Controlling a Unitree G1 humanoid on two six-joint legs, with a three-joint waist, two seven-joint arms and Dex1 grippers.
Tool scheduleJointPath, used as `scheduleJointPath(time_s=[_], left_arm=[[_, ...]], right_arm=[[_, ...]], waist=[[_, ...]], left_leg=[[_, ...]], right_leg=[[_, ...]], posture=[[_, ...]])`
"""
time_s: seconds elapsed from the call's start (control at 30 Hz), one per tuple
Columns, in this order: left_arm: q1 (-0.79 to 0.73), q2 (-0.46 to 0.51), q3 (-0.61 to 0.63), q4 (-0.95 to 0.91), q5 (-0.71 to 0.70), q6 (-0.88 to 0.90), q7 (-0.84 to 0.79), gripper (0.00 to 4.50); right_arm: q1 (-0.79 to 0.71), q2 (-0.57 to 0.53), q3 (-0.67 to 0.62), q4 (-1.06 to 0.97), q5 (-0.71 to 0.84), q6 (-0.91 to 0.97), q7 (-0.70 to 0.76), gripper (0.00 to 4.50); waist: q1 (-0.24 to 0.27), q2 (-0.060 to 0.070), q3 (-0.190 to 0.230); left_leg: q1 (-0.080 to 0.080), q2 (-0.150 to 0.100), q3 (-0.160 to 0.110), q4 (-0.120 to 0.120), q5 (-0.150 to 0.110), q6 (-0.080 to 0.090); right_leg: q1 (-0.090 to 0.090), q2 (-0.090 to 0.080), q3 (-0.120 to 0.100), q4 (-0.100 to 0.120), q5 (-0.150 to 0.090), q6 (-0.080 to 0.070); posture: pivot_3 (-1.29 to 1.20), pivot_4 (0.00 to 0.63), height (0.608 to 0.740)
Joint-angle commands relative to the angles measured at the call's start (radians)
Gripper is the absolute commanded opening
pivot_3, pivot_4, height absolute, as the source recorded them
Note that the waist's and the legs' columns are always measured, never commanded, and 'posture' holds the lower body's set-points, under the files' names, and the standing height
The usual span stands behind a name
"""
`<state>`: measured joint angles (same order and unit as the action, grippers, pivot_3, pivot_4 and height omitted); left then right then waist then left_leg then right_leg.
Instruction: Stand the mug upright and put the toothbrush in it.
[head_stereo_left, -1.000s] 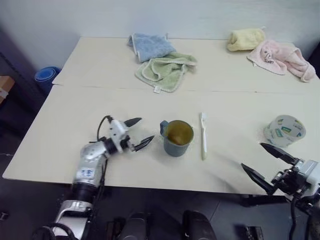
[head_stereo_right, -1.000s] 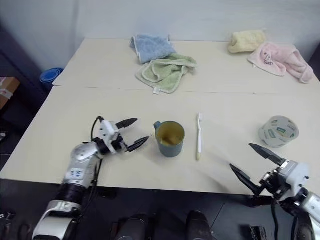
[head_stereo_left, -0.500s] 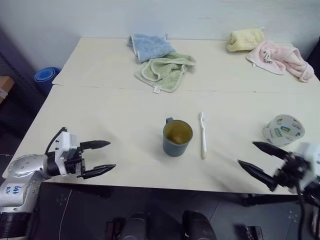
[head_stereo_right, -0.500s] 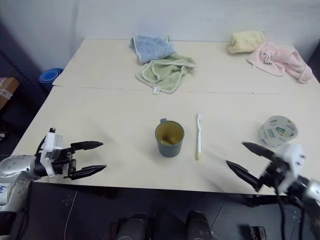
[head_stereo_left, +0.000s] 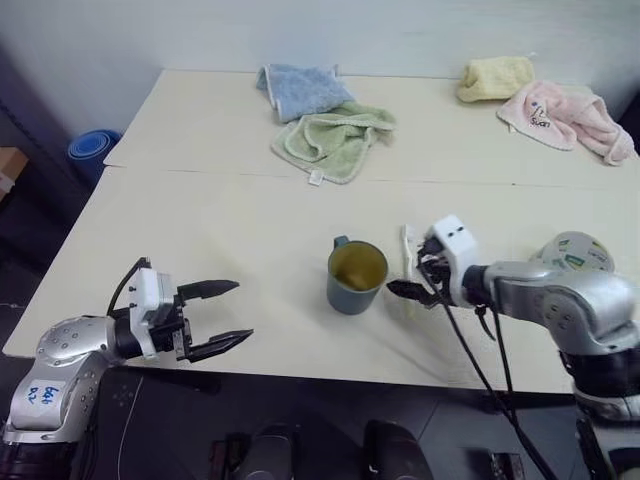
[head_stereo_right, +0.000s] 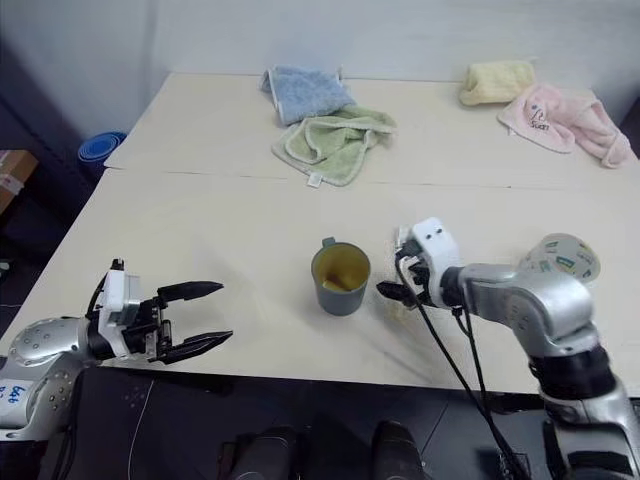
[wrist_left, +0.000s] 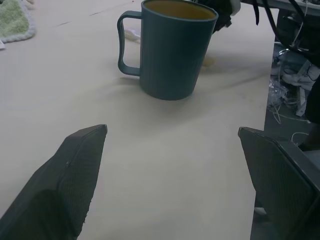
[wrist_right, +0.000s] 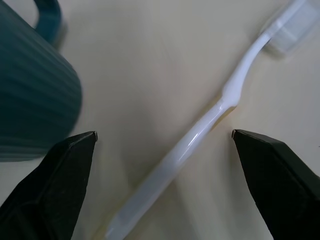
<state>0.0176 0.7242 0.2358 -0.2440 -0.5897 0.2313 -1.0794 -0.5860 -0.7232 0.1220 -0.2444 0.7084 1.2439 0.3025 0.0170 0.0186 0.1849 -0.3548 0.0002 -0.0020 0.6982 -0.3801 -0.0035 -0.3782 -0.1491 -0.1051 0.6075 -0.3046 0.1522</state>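
While the mug (head_stereo_left: 356, 276) stands upright near the front middle of the table (head_stereo_left: 200, 220), its yellowish inside facing up and its small handle turned toward the far side, the toothbrush (wrist_right: 200, 132) lies flat on the tabletop just beside it on the right, bristle head pointing away toward the towels. Over that toothbrush hangs the right gripper (wrist_right: 162, 165), tilted downward, its two black fingers spread apart with the handle of the brush lying between them; neither finger touches it, and nothing is held. At the front left edge of the table, well apart from the mug, the left gripper (head_stereo_left: 222, 316) points level toward the mug with its fingers wide apart and empty. Farther back lie a blue towel (head_stereo_left: 298, 90), a green towel (head_stereo_left: 335, 140), a yellow towel (head_stereo_left: 493, 77) and a pink towel (head_stereo_left: 565, 115), and a roll of tape (head_stereo_left: 575, 252) sits on the right
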Motion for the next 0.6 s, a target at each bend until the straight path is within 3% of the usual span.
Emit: scheduleJointPath(time_s=[0.03, 0.33, 0.43, 0.6], left_arm=[[0.013, 0.003, 0.019, -0.057, -0.004, -0.008, 0.010, 4.50], [0.006, 0.013, 0.016, -0.087, -0.015, -0.004, 0.004, 4.50], [-0.009, 0.007, 0.009, -0.096, -0.023, -0.001, 0.002, 4.50], [-0.031, -0.035, 0.003, -0.121, -0.070, 0.040, 0.047, 4.50]], right_arm=[[-0.032, 0.015, 0.059, 0.096, -0.105, -0.007, -0.001, 3.56], [-0.049, -0.030, 0.040, 0.186, -0.171, -0.012, 0.144, 0.38], [-0.017, -0.069, -0.012, 0.183, -0.156, -0.076, 0.242, 0.34], [0.075, -0.009, -0.318, 0.173, -0.061, -0.517, 0.482, 0.34]], waist=[[-0.003, -0.003, -0.001], [-0.003, -0.008, -0.005], [0.002, -0.008, -0.005], [0.004, -0.007, -0.003]], left_leg=[[0.000, 0.000, 0.000, 0.000, 0.000, 0.000], [0.001, 0.000, -0.001, 0.000, 0.000, 0.000], [0.000, 0.000, -0.001, 0.000, 0.000, 0.000], [-0.001, 0.000, 0.000, 0.000, 0.000, 0.001]], right_leg=[[0.000, 0.000, 0.000, 0.000, 0.000, 0.000], [0.001, 0.000, 0.000, 0.001, 0.000, 0.000], [0.001, 0.000, -0.001, 0.000, 0.000, 0.000], [0.001, 0.000, -0.001, -0.002, 0.000, 0.001]], posture=[[0.00, 0.150, 0.740], [0.00, 0.150, 0.740], [0.00, 0.150, 0.740], [0.00, 0.150, 0.740]])
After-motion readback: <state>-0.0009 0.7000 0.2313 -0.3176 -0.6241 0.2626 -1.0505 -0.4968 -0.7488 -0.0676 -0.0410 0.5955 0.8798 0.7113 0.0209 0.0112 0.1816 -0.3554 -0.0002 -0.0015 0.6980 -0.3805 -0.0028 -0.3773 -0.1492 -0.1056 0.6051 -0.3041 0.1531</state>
